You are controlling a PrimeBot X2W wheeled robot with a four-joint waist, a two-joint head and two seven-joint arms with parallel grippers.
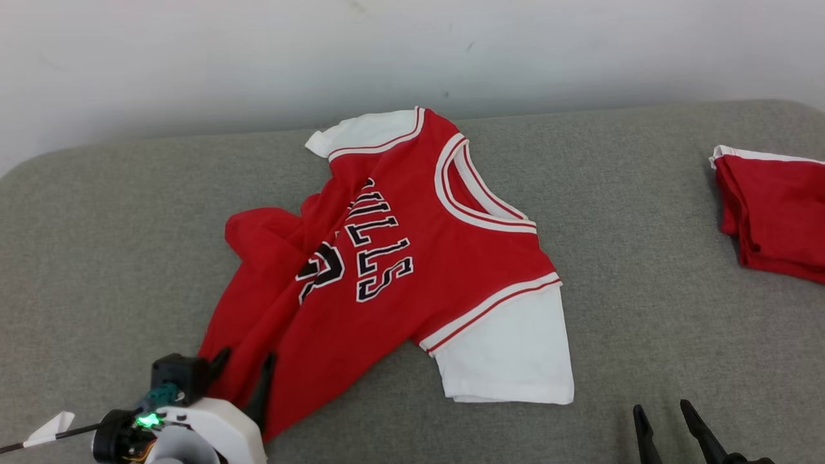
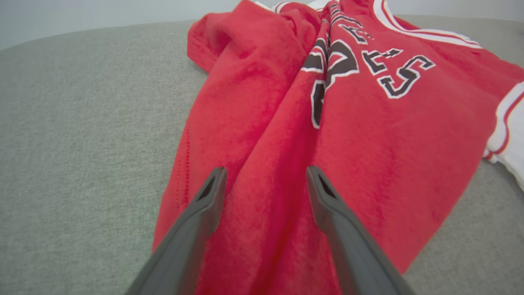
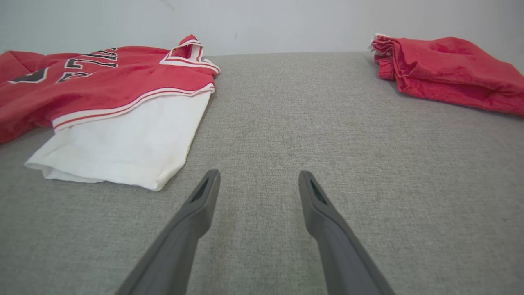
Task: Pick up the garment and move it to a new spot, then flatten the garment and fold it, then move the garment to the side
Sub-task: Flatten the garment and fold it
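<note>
Middle of the head view, on a grey cushion (image 1: 644,322): a red shirt (image 1: 399,258), face up, only partly flat. Long axis slanting from lower left to upper right of the frame, hem (image 1: 258,393) at the lower left, neck opening (image 1: 480,193) toward the upper right. Black lettering (image 1: 377,251) turned sideways. One white sleeve (image 1: 509,348) spread flat at lower centre, second sleeve (image 1: 367,132) at the top, near the pale wall (image 1: 258,51). Left half of the body bunched into long folds.

Lower left: left gripper (image 1: 247,357), fingers spread wide over the hem, red cloth beneath and between them, not closed on it; whether touching it, impossible to tell. Lower right: right gripper (image 1: 660,406), also spread wide, holding nothing, above bare cushion just beside the flat sleeve.

Right edge of the frame, well apart from the shirt: a folded red cloth (image 1: 773,212) with white trim.

Left wrist view: the folds close up, running away from the fingers toward the lettering. Right wrist view: open cushion ahead, flat sleeve at the left, folded cloth at the upper right, with its stacked layers seen from the side.
</note>
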